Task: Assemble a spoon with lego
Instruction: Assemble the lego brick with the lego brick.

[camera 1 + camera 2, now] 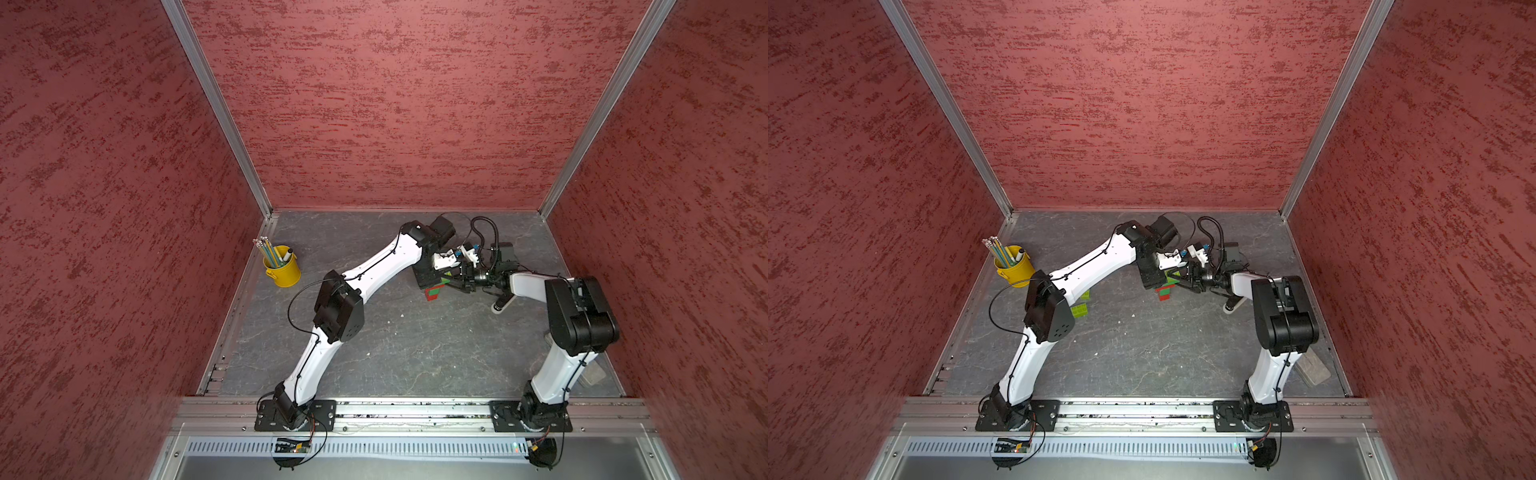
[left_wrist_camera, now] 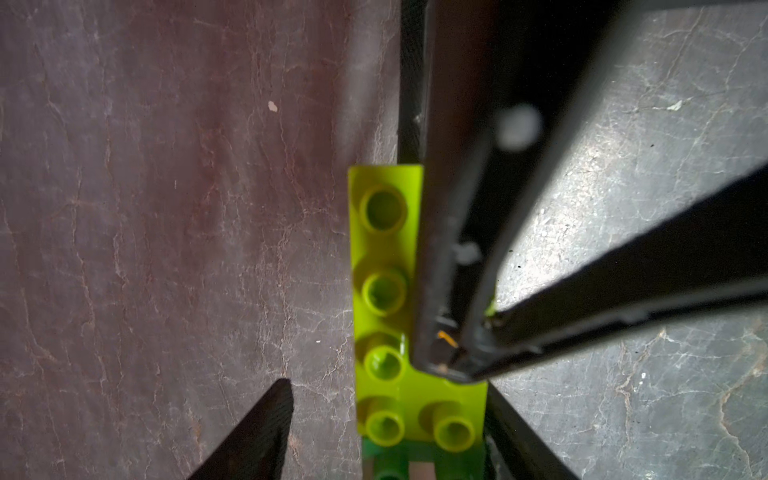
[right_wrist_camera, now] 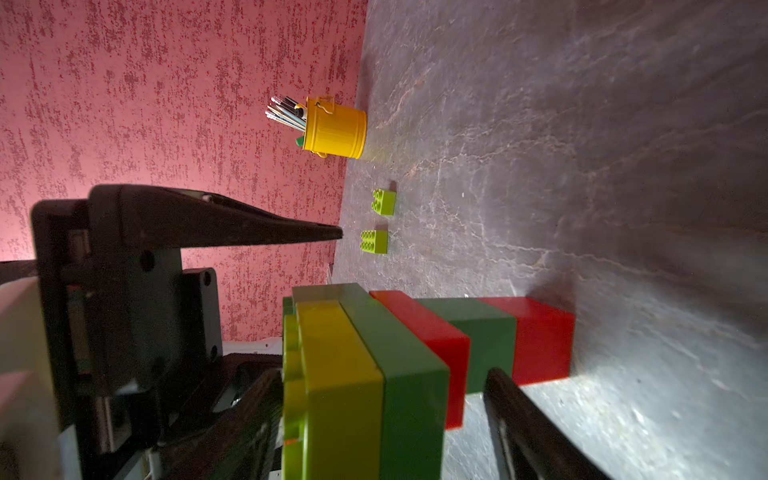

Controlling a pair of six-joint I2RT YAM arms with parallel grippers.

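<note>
Spoon (image 3: 415, 353) is standing upright on the worktop (image 1: 415, 353) between the two arms, with its red-and-green stem down and its wide head up. A long lime brick (image 2: 382, 291) is sitting on top. The left fingers (image 2: 257, 432) are hanging open over this brick, one well apart from its side and one just beside the opposite side, gripping nothing. The right fingers (image 3: 523, 424) are reaching in from the side, one over the lime brick and one under the head beside the stem. They are looking spread and not squeezing, though the upper one is blurred.

I am judging that both arms are letting go of the head. To do this well, the left fingers should be going straight up. The right ones should be drawing back level, so that the lower one is not hooking the overhang and tipping the tall build.

A loose lime brick (image 3: 384, 202) and a second lime brick (image 3: 374, 241) are lying near the yellow cup (image 3: 336, 126).
</note>
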